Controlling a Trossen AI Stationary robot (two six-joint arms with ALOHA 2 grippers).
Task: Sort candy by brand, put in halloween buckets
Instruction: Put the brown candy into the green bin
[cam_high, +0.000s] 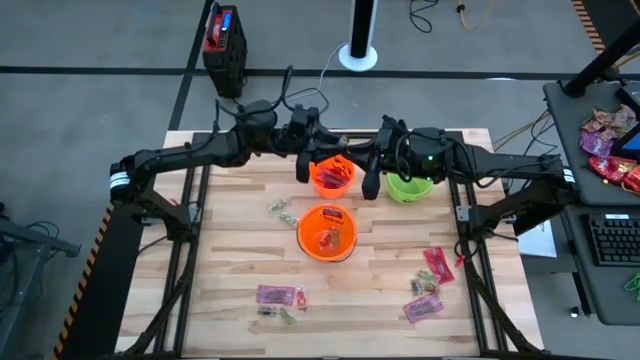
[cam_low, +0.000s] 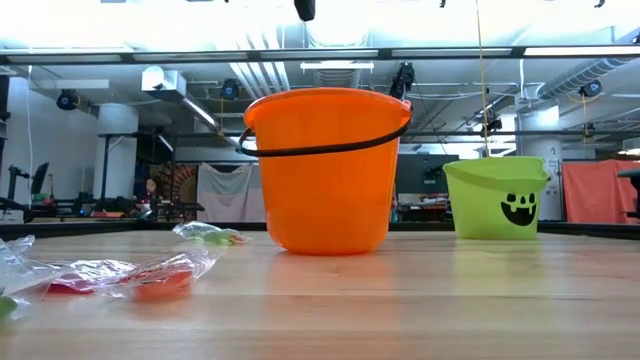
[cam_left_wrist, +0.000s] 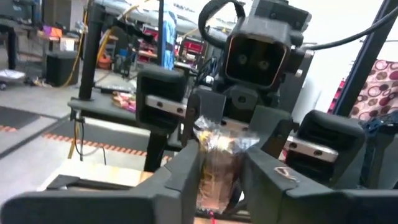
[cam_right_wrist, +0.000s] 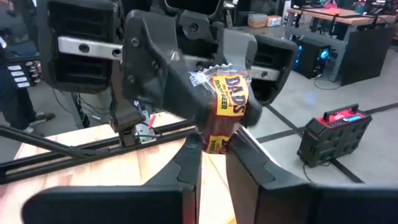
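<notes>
Here I see both end effectors meeting above the back orange bucket (cam_high: 332, 176). The left end effector (cam_left_wrist: 219, 168) and the right end effector (cam_right_wrist: 213, 147) each pinch one wrapped sweet (cam_right_wrist: 227, 102) between them. A second orange bucket (cam_high: 327, 233) sits mid-surface, the green bucket (cam_high: 408, 186) behind right; loose candy (cam_high: 281, 296) lies nearer the front.

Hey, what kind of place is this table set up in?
Probably a robotics lab or workshop. The low view looks past the buckets into a big hall with exposed ceiling ducts and strip lights. From above, a keyboard sits on a desk beside the table, with cables on the bare floor.
</notes>
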